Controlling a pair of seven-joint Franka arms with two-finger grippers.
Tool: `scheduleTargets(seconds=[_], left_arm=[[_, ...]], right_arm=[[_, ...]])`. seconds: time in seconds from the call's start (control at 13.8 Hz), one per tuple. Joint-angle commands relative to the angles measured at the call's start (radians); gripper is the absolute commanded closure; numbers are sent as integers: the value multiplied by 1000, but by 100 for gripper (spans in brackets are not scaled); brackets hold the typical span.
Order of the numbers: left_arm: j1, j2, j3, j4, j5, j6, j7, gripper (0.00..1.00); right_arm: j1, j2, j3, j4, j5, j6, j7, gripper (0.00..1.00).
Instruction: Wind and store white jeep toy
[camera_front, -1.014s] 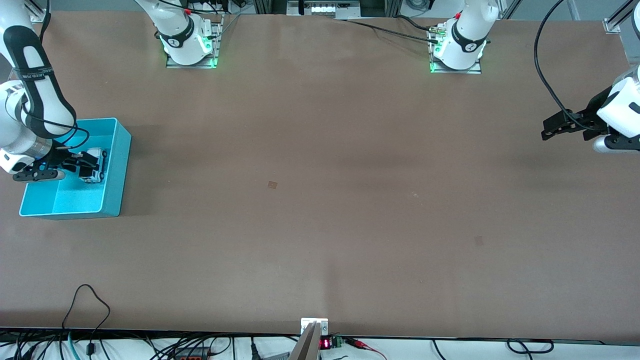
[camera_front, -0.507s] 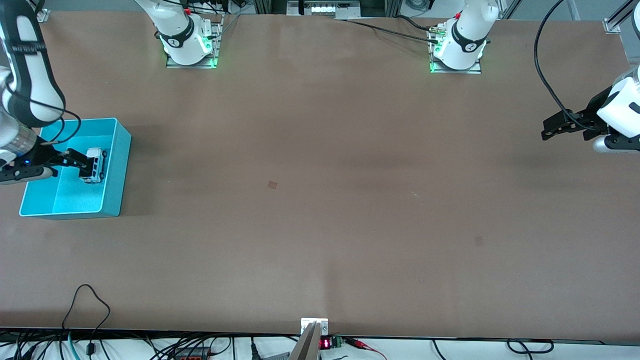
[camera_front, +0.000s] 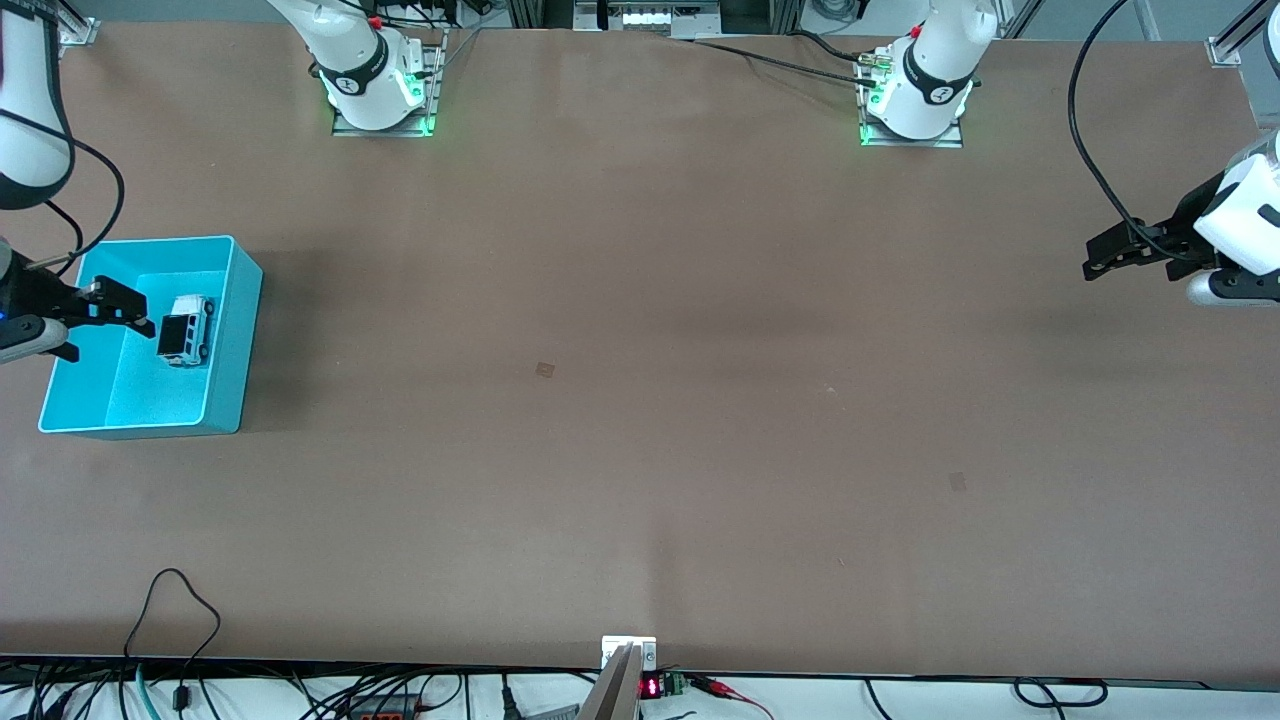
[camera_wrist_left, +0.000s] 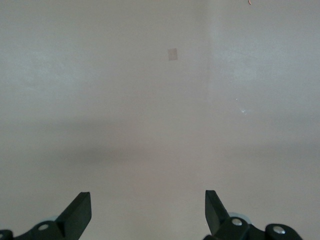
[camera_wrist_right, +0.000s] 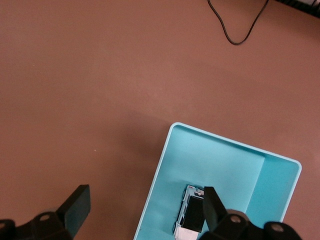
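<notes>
a wide, plain brown worktop (camera_front: 640, 400) seen from a high camera facing two white robot arms, whose bases stand along the top edge.

at the right arm's end of the worktop sits a rectangular cyan plastic bin (camera_front: 230, 340) with upright walls. inside it rests the white jeep toy (camera_front: 185, 330), a tiny white car with a black rectangular roof panel and small black wheels. it stands on its wheels on the bin floor, close to the wall that faces the middle of the worktop. the right wrist view shows the same jeep (camera_wrist_right: 189, 215) low in the bin, partly covered by one black fingertip.

the right gripper (camera_front: 112, 305), black with two fingers, is over the bin just beside the jeep, not touching it. its fingers are spread apart and released, holding nothing.

the left gripper (camera_front: 1115, 255), also black, waits in the air over bare worktop at the left arm's end, well apart from the bin. its two fingers (camera_wrist_left: 77, 215) stand wide apart with nothing between them.

a thin black cable (camera_front: 175, 610) loops onto the worktop edge nearest the camera.
</notes>
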Motion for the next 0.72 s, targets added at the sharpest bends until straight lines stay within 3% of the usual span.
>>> scheduleTargets(seconds=[0.0,0.43,0.65], left_arm=[[0,-8,-2,14,23,-27,7,0],[-1,-5,-2,29,23,-36,26,0],[-1,-5,-2,30,23,-31,40,0]], right_arm=[[11,11,-1,54,-11,-58,-2,0],[109,0,-3,193,-9,-223,203,0],[121,-35,14,193,3,-268,370,0]])
